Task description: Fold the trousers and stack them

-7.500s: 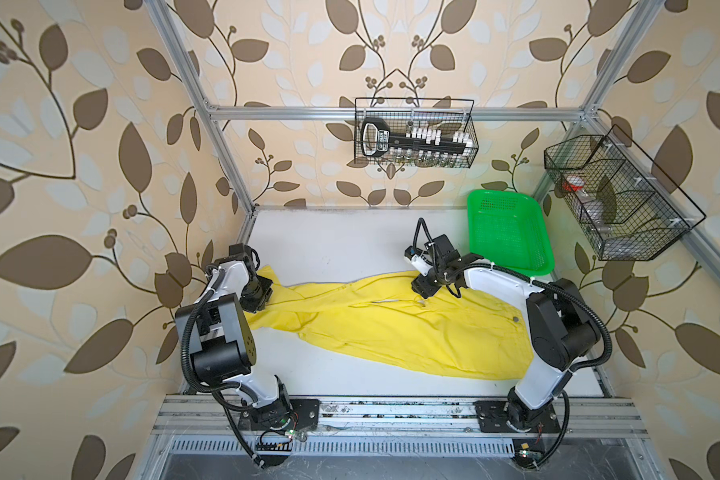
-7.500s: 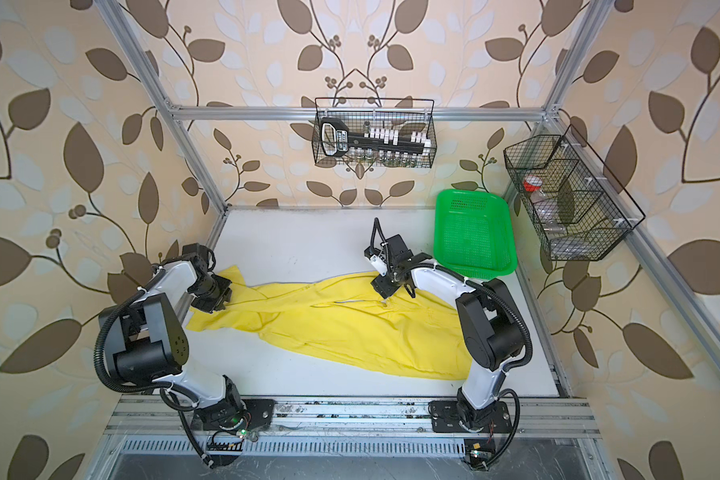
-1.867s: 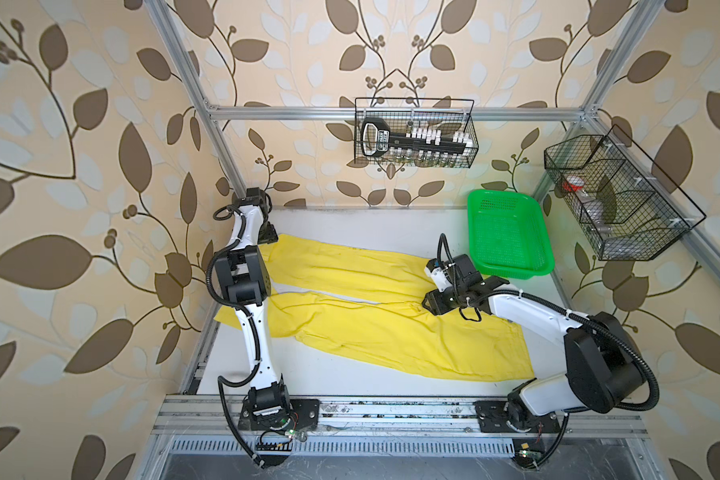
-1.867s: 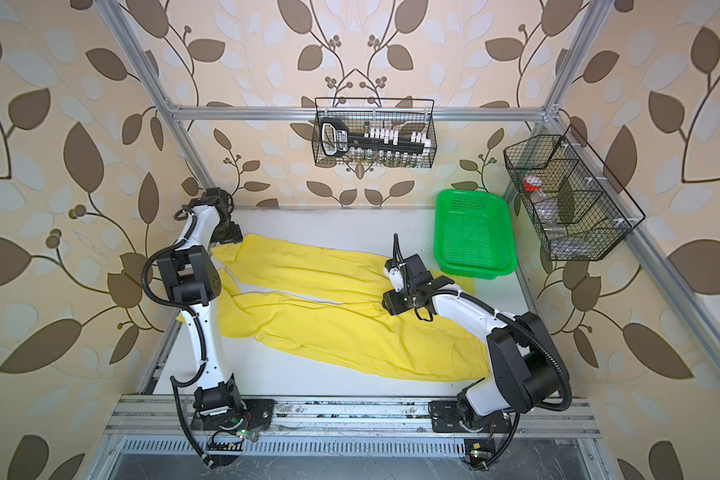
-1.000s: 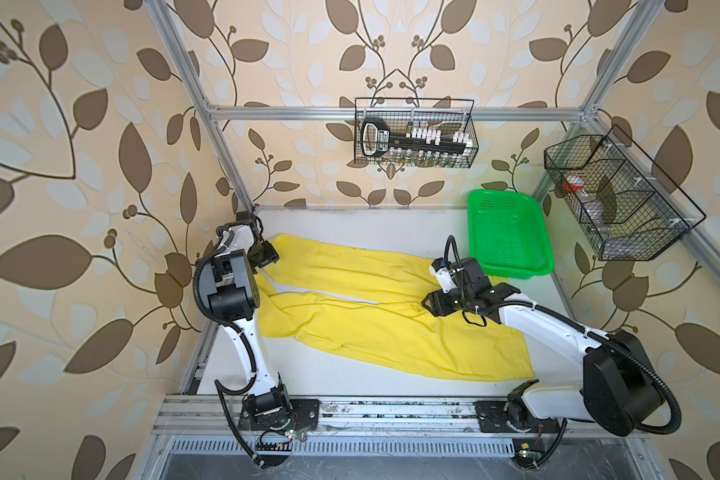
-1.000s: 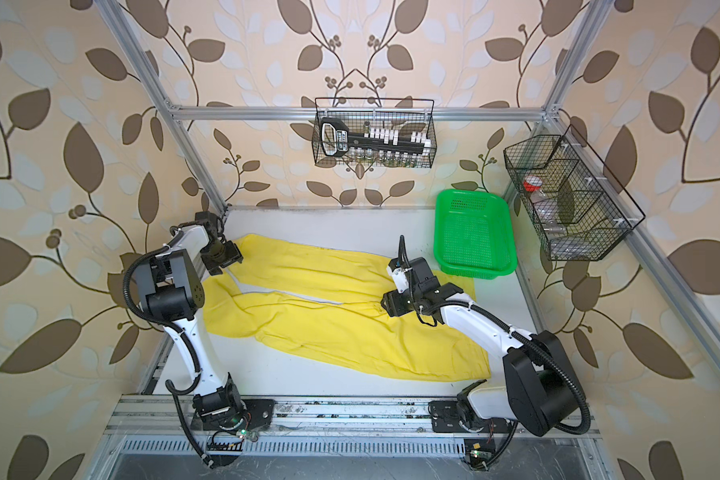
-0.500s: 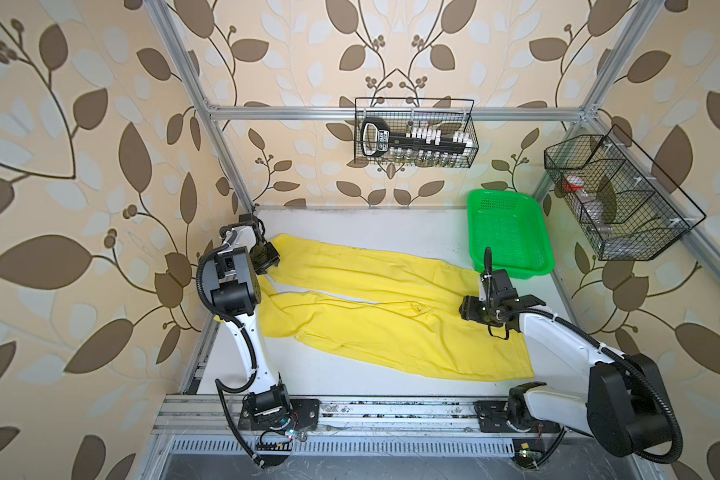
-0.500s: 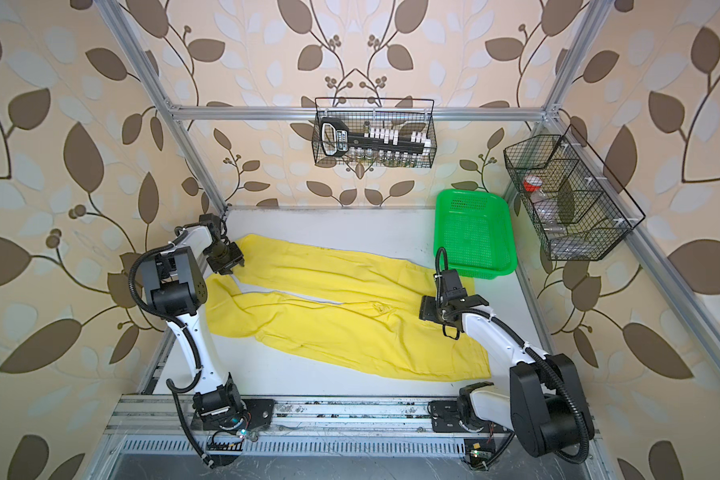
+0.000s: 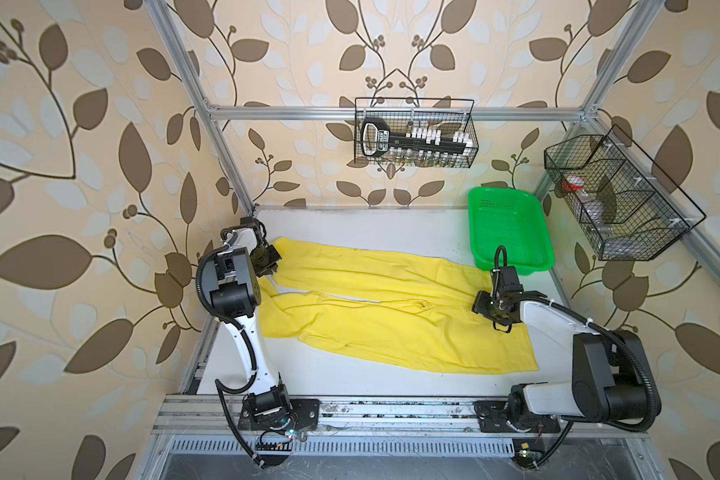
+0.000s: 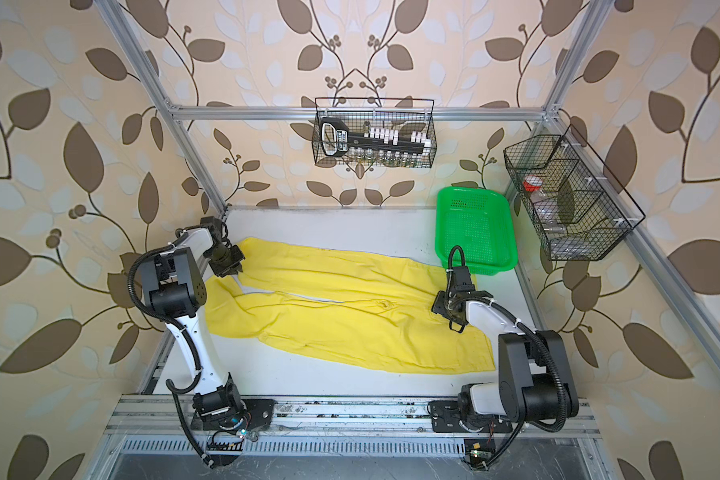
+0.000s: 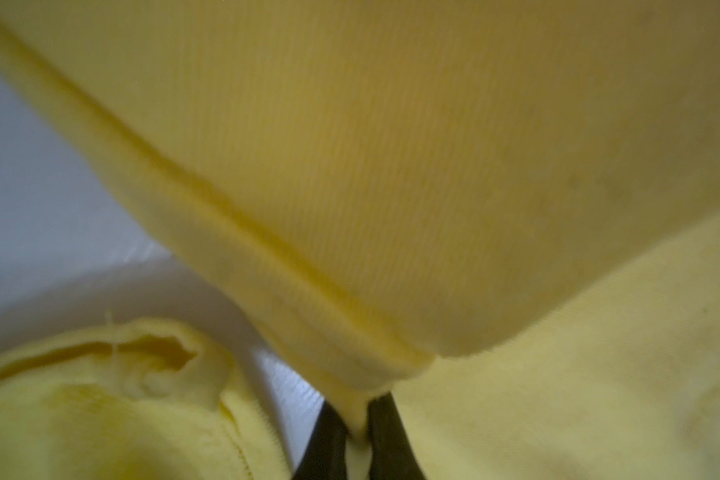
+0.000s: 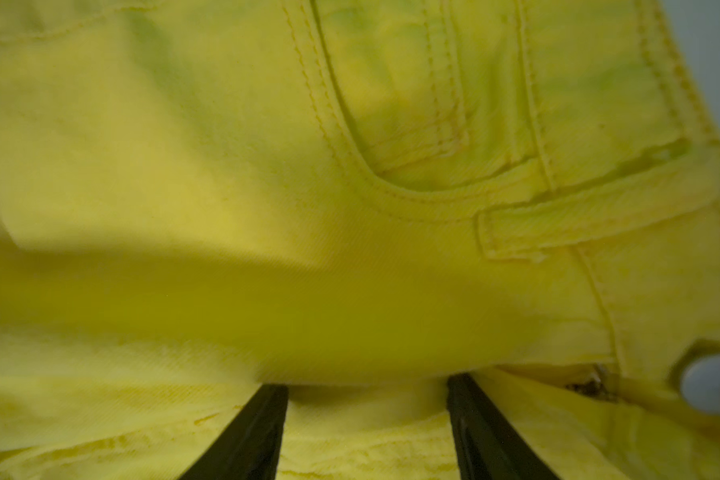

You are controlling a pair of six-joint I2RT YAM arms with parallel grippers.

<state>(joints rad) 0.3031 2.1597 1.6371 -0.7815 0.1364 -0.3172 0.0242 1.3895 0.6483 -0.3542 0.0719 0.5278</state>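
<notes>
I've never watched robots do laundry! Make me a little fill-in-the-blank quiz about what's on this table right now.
The trousers spread on the table are ____ in colour. The left gripper pinches the hem of one trouser ____. The right gripper, at the waistband end, has its jaws ____. In both top views the green basket stands at the table's back ____ corner.
Missing words: yellow; leg; open; right.

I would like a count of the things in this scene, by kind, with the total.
Yellow trousers: 1
Green plastic basket: 1
Black wire baskets: 2
Grippers (left gripper, right gripper): 2
Total: 6
</notes>
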